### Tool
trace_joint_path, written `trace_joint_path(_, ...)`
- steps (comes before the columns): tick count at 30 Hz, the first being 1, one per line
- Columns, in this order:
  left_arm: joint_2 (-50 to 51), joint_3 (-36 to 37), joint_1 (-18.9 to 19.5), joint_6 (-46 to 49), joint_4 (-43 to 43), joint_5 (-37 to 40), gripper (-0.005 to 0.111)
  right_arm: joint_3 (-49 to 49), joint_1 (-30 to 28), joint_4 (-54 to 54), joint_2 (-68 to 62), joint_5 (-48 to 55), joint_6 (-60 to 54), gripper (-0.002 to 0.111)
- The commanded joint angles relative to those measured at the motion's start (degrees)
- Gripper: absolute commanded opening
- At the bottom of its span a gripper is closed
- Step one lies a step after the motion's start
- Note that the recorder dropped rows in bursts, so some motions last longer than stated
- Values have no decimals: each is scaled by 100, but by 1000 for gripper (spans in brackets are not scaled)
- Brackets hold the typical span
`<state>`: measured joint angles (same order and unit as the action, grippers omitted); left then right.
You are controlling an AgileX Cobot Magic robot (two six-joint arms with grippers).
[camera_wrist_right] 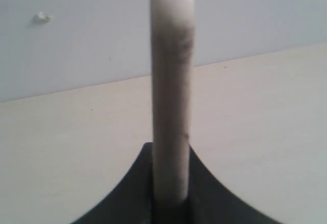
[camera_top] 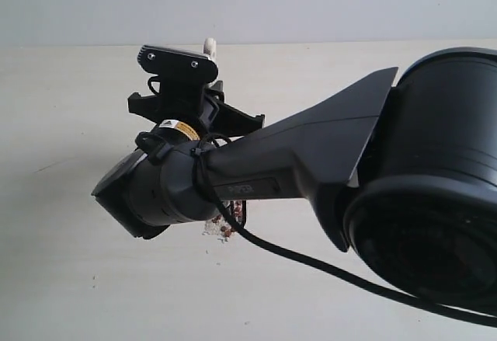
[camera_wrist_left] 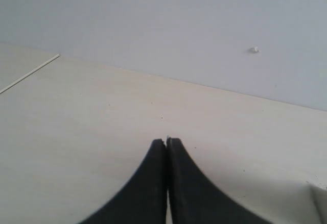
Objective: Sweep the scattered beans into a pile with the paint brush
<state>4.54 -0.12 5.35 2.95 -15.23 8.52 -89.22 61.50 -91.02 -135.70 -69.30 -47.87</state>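
paint brush point(camera_wrist_right: 172, 81): pale handle, grey-smudged, rounded end | right pincer point(camera_wrist_right: 171, 155) clenched on it | left pincer point(camera_wrist_left: 167, 141) tips pressed together | beans point(camera_top: 226, 231) beneath arm point(camera_top: 311, 154); open desk point(camera_top: 62, 162) around

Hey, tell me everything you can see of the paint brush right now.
Only the handle of the light wooden-handled paint brush shows: a pale, smooth stick with a rounded end and faint grey smudges. It is clamped between the black jaws of the right gripper and points away from the wrist. In the exterior view just its rounded tip pokes out above the black right arm. Bristles and ferrule are hidden, and no hole is visible.
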Motion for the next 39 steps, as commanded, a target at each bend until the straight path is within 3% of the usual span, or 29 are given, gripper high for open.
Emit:
trace_joint_path(1, -20, 12, 6, 12, -38, -20, 0, 20, -20, -480, 33, -67, -456, 0)
trace_joint_path(11, -20, 12, 6, 12, -38, -20, 0, 20, -20, -162, 857, -67, -776, 0)
trace_joint_path(15, -20, 12, 6, 12, -38, -20, 0, 20, -20, 467, 1380, 680, -1612, 0)
trace_joint_path(20, -20, 12, 6, 12, -38, -20, 0, 145, -67, 1224, 1998, 1988, -3489, 0)
trace_joint_path(23, -20, 12, 6, 12, -38, -20, 0, 425, -291, 1543, 2352, 3469, -4372, 0)
trace_joint_path(28, -20, 12, 6, 12, -38, -20, 0, 834, -1105, 2790, 2800, 7249, -4537, 0)
trace_joint_path(31, -20, 12, 6, 12, -38, -20, 0, 834, -1679, 3145, 2786, 8715, -4819, 0)
trace_joint_path(34, -20, 12, 6, 12, -38, -20, 0, 834, -2155, 2910, 2677, 9582, -5594, 0)
trace_joint_path(39, -20, 12, 6, 12, -38, -20, 0, 789, -2824, 1446, 2391, 11083, -7342, 0)
